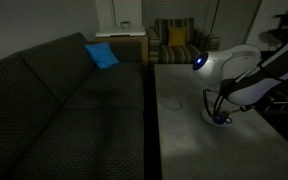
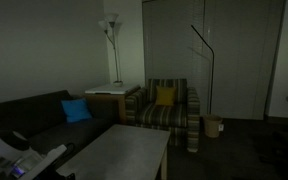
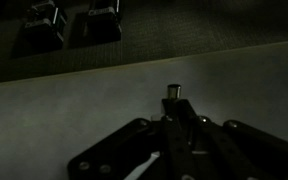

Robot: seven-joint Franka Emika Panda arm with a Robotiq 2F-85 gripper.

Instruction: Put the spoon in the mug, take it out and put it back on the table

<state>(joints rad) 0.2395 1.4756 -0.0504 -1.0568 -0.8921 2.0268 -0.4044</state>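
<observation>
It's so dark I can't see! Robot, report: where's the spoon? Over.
Fingers shut over the table. Spoon too dark to make out; can't tell if held. Nothing seen in the way.

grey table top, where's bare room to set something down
Bare: the long stretch of the matte grey table along the dark patterned sofa, up to the striped armchair. Crowded only around the robot's hand at the opposite edge.

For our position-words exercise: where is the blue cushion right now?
In an exterior view, the blue cushion sits left of centre at the far end of the sofa, beside the wooden side table.
</observation>
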